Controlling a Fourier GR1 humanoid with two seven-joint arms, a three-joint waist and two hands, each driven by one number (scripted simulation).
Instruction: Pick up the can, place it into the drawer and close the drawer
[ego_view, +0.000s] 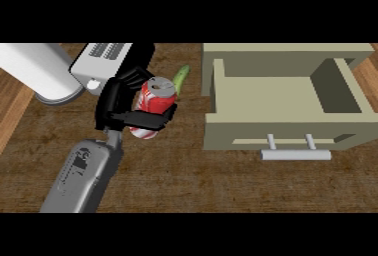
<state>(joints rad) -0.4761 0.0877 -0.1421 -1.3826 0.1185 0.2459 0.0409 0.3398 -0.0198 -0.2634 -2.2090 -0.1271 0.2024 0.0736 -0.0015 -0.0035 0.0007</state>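
Wood counter (221, 185), drawer (280, 97) open, robot hand (112, 102) w/ can (156, 97)

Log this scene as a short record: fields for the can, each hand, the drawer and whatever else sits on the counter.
can: red, tilted, held left of the drawer
left hand: fingers curled round the can
right hand: not in view
drawer: open, handle toward the robot; can not yet inside
green item: behind the can, partly hidden
counter: brown wood
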